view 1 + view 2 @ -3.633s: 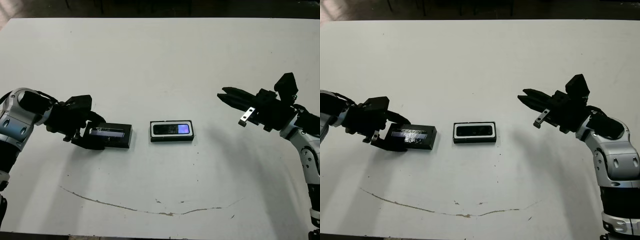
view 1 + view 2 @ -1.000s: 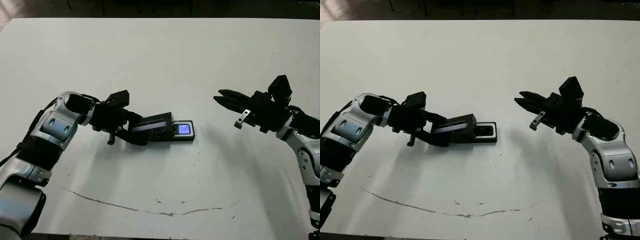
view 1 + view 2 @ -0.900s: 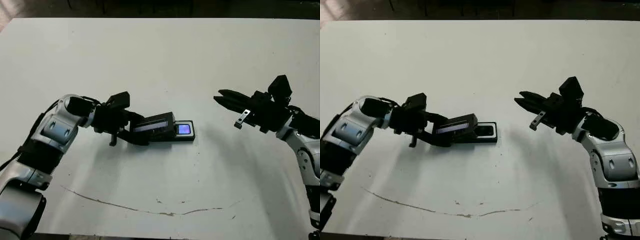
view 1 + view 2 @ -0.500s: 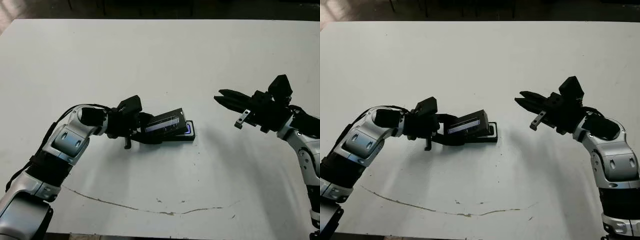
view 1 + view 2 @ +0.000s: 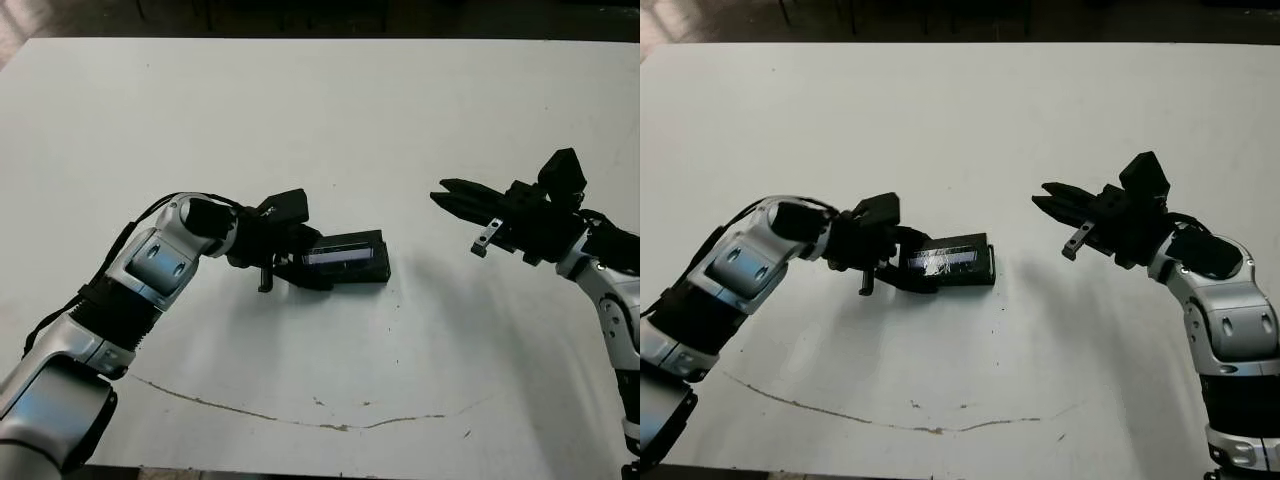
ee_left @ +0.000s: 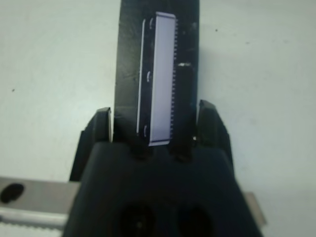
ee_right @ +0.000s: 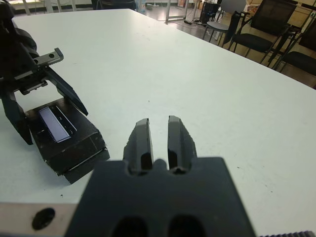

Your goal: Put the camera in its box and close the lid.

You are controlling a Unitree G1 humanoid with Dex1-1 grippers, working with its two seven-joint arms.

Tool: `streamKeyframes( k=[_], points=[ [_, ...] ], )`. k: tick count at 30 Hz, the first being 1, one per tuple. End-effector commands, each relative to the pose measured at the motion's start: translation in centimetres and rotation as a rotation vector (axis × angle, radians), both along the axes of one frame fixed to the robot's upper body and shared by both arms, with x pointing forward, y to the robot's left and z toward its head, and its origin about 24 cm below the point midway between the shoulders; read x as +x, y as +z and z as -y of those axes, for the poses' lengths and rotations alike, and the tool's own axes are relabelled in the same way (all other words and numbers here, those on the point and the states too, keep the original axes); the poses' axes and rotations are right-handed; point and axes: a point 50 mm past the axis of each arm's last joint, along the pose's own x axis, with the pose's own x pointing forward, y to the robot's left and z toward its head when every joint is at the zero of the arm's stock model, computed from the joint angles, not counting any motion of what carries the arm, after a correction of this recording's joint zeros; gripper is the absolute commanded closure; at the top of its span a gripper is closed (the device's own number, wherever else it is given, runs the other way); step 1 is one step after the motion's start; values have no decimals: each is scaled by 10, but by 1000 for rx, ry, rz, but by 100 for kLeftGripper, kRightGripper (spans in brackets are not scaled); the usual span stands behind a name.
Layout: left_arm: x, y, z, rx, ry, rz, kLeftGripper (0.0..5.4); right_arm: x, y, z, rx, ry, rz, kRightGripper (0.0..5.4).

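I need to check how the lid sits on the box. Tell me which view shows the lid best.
The right wrist view: the lid shows from the side, resting on the box. The left wrist view shows only its top and label strip up close. The eye views show it small, partly hidden behind the left gripper.

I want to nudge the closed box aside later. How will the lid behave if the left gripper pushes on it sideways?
The lid looks flat and stiff, so it probably will not flex. It sits on the box, so a sideways push from the left gripper might slide both across the smooth table, or shift the lid off if the fit is loose.
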Motion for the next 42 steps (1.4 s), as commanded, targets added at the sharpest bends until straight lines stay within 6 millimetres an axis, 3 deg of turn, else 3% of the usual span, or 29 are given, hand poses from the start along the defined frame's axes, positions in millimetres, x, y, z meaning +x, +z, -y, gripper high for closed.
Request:
streamKeyframes(
  k=[1,12,21,31,42],
  points=[
    [-5,-37,3,103,18,-90,395,0,-3,2,4,-13,-20,540],
    [3,-54,20,174,16,-90,396,-4,-3,5,-4,-29,-32,540],
    [-4,-60,25,217,90,-237,396,-3,-6,5,17,-20,-46,540],
    [-20,-46,26,202,152,-315,396,-1,-7,4,3,-4,-30,540],
    [-22,-22,18,228,113,-195,396,0,-8,-1,8,9,-35,540]
  ],
)
